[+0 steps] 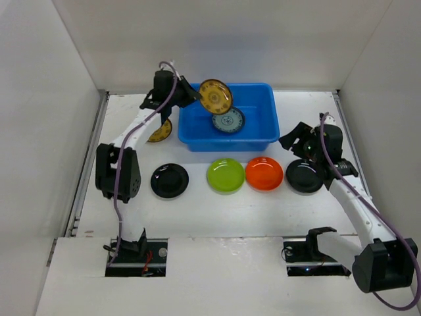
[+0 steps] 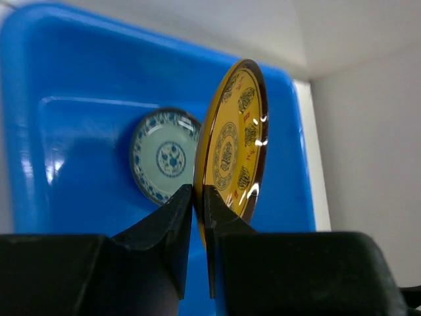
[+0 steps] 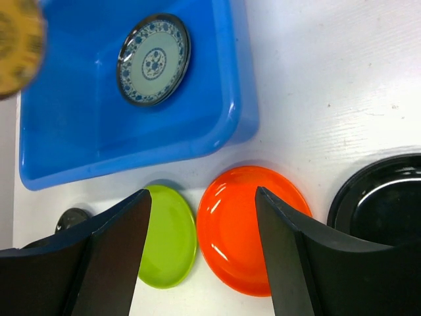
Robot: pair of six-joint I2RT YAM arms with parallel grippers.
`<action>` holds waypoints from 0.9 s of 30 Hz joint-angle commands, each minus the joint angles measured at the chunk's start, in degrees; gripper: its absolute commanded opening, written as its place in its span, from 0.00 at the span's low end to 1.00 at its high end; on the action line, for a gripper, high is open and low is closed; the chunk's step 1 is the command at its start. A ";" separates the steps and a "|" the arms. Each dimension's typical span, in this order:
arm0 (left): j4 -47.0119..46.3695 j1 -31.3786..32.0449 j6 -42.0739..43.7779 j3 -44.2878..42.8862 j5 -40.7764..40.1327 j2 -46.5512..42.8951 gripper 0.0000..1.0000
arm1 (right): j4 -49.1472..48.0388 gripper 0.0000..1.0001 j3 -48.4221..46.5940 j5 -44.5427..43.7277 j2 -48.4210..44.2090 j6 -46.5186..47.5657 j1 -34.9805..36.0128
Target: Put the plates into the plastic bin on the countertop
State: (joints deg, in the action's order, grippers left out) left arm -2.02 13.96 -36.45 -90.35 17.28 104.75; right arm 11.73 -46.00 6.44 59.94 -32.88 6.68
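Our left end effector is pinched almost fully closed on the lower rim of a yellow-brown patterned plate, one finger on each face. The plate stands on edge, clear of everything below it, over the inside of the blue plastic bin. On the bin's floor a blue-grey patterned plate lies flat, face up, partly behind the held plate in the left wrist view. From overhead, the held plate hangs over the bin's upper left part, and the blue-grey plate lies near the bin's middle.

Our right end effector stands wide apart and grips nothing. In the right wrist view its two fingers frame the orange plate, with the lime green plate just beside it toward the lower left and a glossy black plate at the right edge of the frame. From overhead this end effector hovers just right of the bin's lower right corner.

On the white bench a row of plates runs below the bin. From left to right it holds a second black plate, then the lime green, the orange and the glossy black one, the last partly under the right arm. A second yellow-brown patterned plate lies just left of the bin, partly hidden by the left arm.
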 commanded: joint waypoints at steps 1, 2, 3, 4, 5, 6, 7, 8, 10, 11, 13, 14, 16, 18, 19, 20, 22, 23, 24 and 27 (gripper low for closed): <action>-2.11 2.16 2.61 -5.27 5.13 2.90 0.10 | 1.54 0.71 1.26 -1.08 -3.07 -0.43 -1.10; -2.11 2.69 2.87 -5.98 5.40 4.31 0.10 | 1.98 0.71 1.61 -1.08 -3.77 -0.43 -1.27; -1.94 3.22 3.05 -6.77 5.31 5.80 0.10 | 2.51 0.71 1.79 -1.08 -4.56 -0.43 -1.53; -1.85 3.66 3.22 -7.38 5.40 7.30 0.10 | 2.86 0.71 2.05 -1.08 -5.09 -0.34 -1.62; -1.85 3.93 3.31 -7.82 5.31 8.70 0.10 | 3.21 0.71 2.23 -1.08 -5.62 -0.34 -1.63; -2.02 4.19 3.31 -8.26 5.31 10.11 0.10 | 3.39 0.71 2.40 -1.08 -6.06 -0.34 -1.63; -2.28 4.45 3.40 -8.62 5.31 11.34 0.10 | 3.65 0.71 2.58 -1.08 -6.41 -0.43 -1.45; -2.55 4.72 3.49 -8.97 5.22 12.66 0.10 | 3.74 0.71 2.84 -1.08 -6.68 -0.51 -1.36; -2.99 5.16 3.66 -10.11 5.22 15.21 0.10 | 3.83 0.71 3.19 -1.08 -7.12 -0.51 -1.27; -2.90 5.33 3.75 -10.90 5.22 16.61 0.10 | 3.92 0.71 3.37 -1.08 -7.29 -0.51 -1.27; -2.37 5.51 3.84 -12.48 5.14 18.99 0.11 | 4.09 0.71 3.55 -0.90 -7.47 -0.51 -1.27; -2.37 5.51 3.84 -12.83 5.05 19.87 0.12 | 4.18 0.71 3.55 -0.81 -7.56 -0.51 -1.27; -2.46 5.60 4.01 -13.45 4.87 21.10 0.12 | 4.27 0.71 3.63 -0.72 -7.65 -0.34 -1.27; -2.20 5.69 4.45 -14.24 4.70 22.16 0.16 | 4.27 0.71 3.63 -0.64 -7.74 0.10 -1.27; -2.02 5.69 4.72 -14.59 4.61 22.60 0.17 | 4.27 0.71 3.63 -0.46 -7.56 0.27 -1.27; -1.85 5.69 4.98 -14.94 4.61 22.95 0.19 | 4.18 0.71 3.55 -0.37 -7.30 0.45 -1.27; -1.23 5.60 5.51 -15.65 4.52 23.22 0.24 | 3.92 0.71 3.55 -0.37 -7.12 0.54 -1.27; -0.97 5.60 5.86 -16.09 4.52 22.96 0.27 | 3.66 0.71 3.55 -0.37 -7.03 0.54 -1.27; -0.71 5.69 6.21 -16.52 4.43 22.43 0.32 | 3.48 0.71 3.55 -0.37 -6.95 0.54 -1.27; -0.35 5.95 7.44 -17.84 4.26 19.71 0.45 | 2.69 0.72 3.55 -0.28 -6.59 0.54 -1.27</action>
State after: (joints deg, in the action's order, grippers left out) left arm -0.54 19.51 -31.35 -104.22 21.02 129.47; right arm 16.40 -42.24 6.04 53.28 -32.84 5.52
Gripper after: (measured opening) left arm 0.428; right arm 0.714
